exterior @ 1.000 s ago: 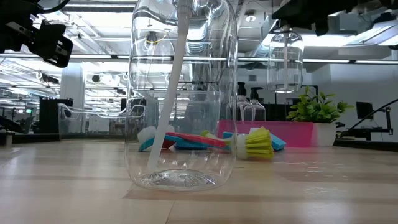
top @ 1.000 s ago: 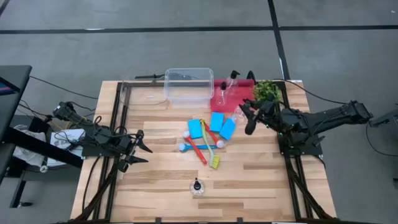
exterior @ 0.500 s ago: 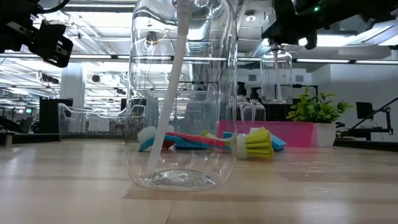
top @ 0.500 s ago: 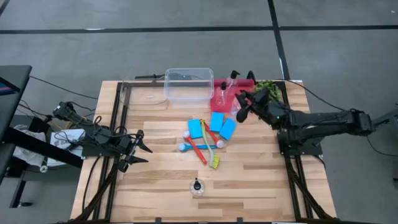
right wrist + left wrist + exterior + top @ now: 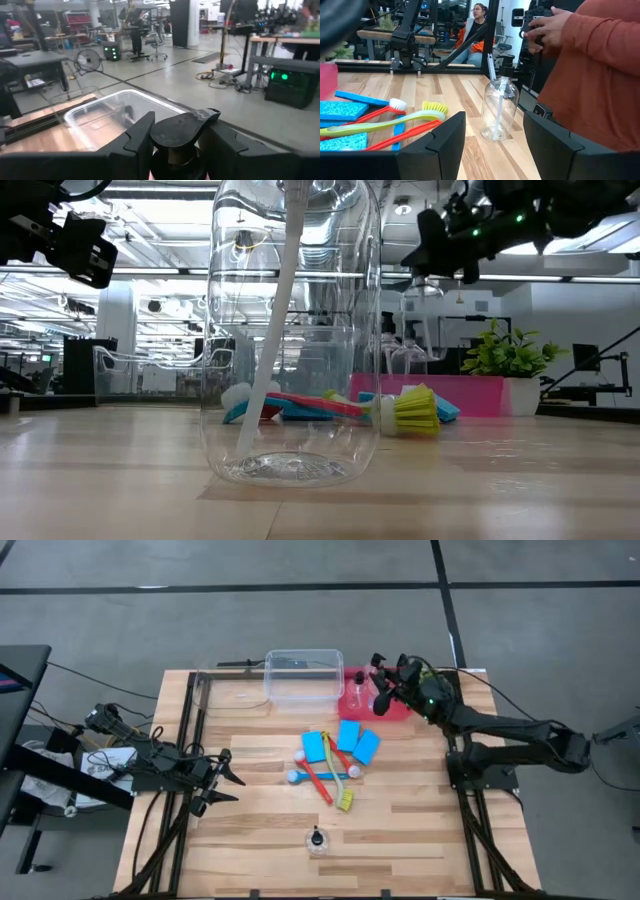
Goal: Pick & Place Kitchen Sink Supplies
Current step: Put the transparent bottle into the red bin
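Observation:
My right gripper (image 5: 385, 690) is shut on a clear pump bottle (image 5: 424, 320) and carries it above the red tray (image 5: 352, 708) at the table's far side. Two more bottles (image 5: 360, 677) stand in that tray. Another bottle (image 5: 317, 840) stands upright on the wood near the front edge. Three blue sponges (image 5: 347, 736) and the red, blue and yellow-green brushes (image 5: 325, 778) lie flat mid-table. My left gripper (image 5: 226, 780) waits open at the left edge, pointing level toward the brushes. My right gripper pinches the bottle just under its black pump head (image 5: 182, 131), one finger (image 5: 140, 140) on either side of the neck. The fingers come in level. The bottle hangs upright below them, its clear body (image 5: 424, 320) clear of the tray.
A clear plastic tub (image 5: 303, 675) stands left of the red tray. A small green plant (image 5: 508, 352) stands at the far right corner. A person in a rust-red sweater (image 5: 592, 65) stands just beyond the table near the front bottle.
My right gripper has carried the bottle from the table's right side, near the plant, toward the far edge and a little left, until it is over the red tray. The bottle has stayed upright and clear. My left arm has kept still.

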`<state>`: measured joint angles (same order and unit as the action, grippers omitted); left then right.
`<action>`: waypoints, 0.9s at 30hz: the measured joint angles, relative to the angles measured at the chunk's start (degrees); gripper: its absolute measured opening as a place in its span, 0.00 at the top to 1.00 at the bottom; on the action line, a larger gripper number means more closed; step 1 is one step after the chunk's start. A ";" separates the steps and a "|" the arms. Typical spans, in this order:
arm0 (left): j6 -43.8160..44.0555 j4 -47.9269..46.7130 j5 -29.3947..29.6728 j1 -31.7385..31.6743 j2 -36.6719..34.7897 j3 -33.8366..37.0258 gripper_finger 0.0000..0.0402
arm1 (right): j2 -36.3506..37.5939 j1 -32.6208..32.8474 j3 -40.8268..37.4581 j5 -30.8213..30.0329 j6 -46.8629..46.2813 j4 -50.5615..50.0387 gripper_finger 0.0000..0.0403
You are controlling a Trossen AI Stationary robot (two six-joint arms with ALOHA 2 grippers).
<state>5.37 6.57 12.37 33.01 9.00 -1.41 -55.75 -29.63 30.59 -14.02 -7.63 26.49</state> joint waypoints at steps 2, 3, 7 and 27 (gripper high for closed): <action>0.00 0.00 0.01 -0.01 -0.01 0.00 0.50 | -1.16 -1.50 0.00 0.90 -0.63 0.04 0.67; 0.00 0.00 0.01 0.01 -0.01 0.00 0.50 | -1.55 -2.15 0.00 1.29 -0.86 0.02 0.68; 0.00 0.00 -0.01 0.00 0.00 0.00 0.50 | -2.68 -3.97 0.00 2.34 -0.89 0.36 0.70; 0.00 0.00 0.00 -0.01 -0.01 0.00 0.50 | -12.09 -10.64 0.00 8.37 -2.98 6.10 0.66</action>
<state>5.37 6.57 12.38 32.99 8.99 -1.41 -67.83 -40.27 30.59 -5.65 -10.61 32.59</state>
